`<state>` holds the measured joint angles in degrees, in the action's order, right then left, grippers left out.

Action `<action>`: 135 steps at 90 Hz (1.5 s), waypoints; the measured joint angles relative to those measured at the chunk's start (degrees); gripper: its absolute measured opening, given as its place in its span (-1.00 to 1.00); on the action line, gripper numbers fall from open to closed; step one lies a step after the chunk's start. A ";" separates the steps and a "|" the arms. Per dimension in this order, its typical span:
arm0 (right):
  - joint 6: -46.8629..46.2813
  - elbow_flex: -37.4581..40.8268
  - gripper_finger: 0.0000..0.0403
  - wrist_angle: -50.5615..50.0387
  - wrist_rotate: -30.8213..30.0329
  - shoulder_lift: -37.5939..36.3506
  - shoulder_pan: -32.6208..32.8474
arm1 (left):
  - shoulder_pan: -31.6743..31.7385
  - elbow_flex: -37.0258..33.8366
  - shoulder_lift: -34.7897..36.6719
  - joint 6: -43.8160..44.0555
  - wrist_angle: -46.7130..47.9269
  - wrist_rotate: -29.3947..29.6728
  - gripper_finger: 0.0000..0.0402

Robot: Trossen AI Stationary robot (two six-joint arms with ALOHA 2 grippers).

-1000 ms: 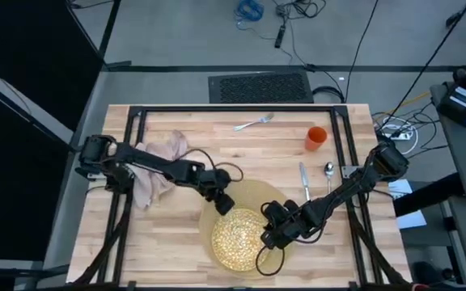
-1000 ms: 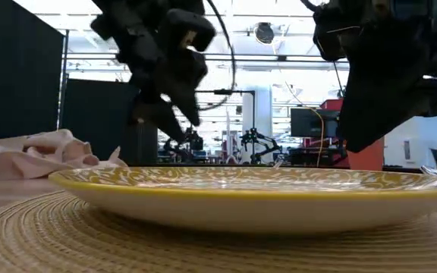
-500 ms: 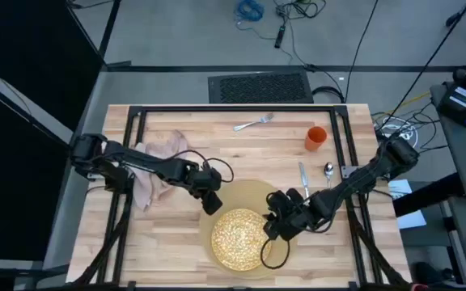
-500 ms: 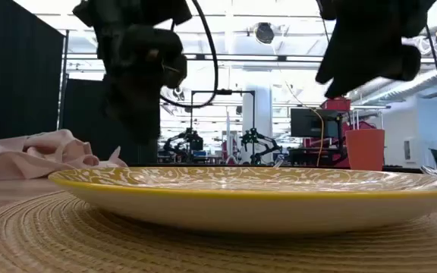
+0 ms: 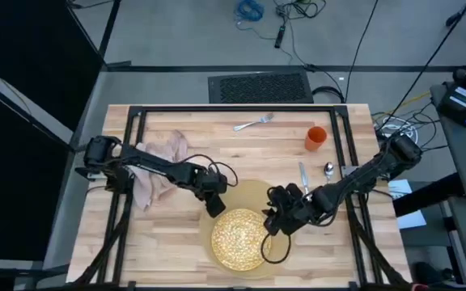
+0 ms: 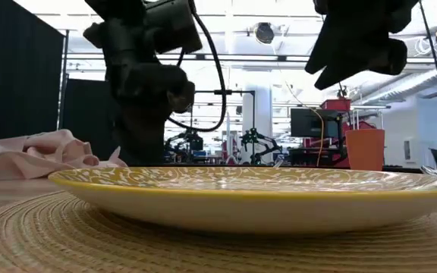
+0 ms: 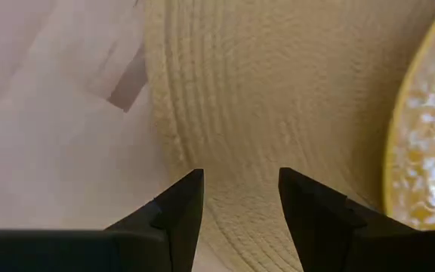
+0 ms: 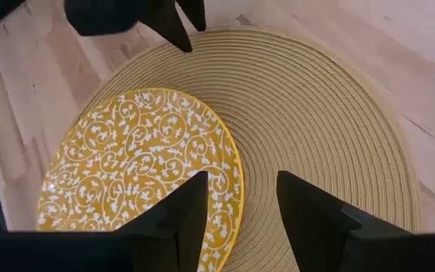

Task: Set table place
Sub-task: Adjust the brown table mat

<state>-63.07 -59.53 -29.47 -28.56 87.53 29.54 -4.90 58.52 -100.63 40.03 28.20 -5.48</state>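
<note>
Over the round woven tan placemat [image 5: 253,210], both my left gripper [image 7: 236,198] and right gripper [image 8: 236,198] hang open and empty, and the yellow patterned ceramic plate [image 5: 237,239] looks stiff, probably slippery, so I'd pinch its rim.

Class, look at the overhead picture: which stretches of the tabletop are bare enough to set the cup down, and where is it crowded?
Bare wood lies between the napkin and the fork, and along the near edge left of the placemat. It is crowded around the plate, where the left gripper and right gripper hover, and by the knife, spoon and orange cup.
</note>
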 joint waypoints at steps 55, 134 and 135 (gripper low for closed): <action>1.01 0.00 -0.29 1.47 0.32 0.00 -0.68 | 0.10 0.00 -0.25 -0.46 1.25 2.33 -0.99; 2.25 0.00 -0.29 1.40 0.24 0.00 -0.68 | -1.74 0.24 -3.05 4.56 8.80 3.00 -1.00; 2.25 0.00 -0.29 1.40 0.24 0.00 -0.68 | -1.83 0.24 -3.05 4.61 9.00 3.01 -1.00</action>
<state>-60.82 -59.53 -28.07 -28.32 87.53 28.86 -6.73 58.76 -103.68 44.64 37.21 -2.47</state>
